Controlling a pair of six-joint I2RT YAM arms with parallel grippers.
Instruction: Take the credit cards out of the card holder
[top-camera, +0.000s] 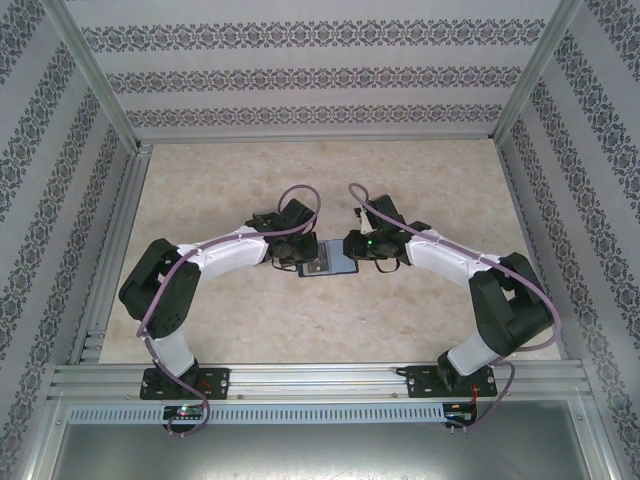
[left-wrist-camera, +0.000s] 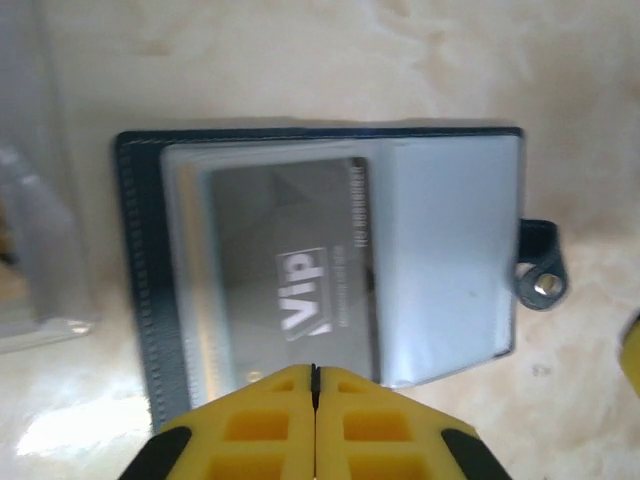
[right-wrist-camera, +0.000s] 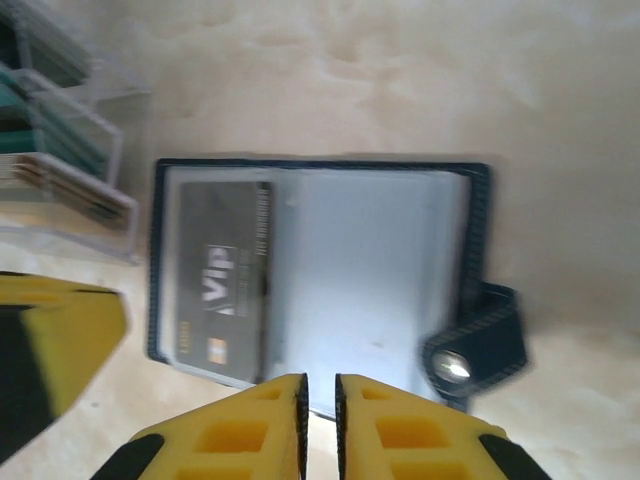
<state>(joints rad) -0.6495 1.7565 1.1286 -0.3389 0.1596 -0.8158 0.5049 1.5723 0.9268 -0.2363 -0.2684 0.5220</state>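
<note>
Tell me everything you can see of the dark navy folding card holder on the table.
The dark navy leather-look card holder lies open and flat on the beige marbled table, stitched border showing. Clear plastic sleeves fill its inside; the top one holds a grey VIP card. A closure tab with a metal snap sticks out one side.

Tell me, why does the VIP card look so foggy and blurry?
Left wrist view: the VIP card sits under a clear sleeve of the card holder that catches light, so it looks milky; glare whitens the table. Right wrist view: everything looks blurred, and the snap glints.
</note>
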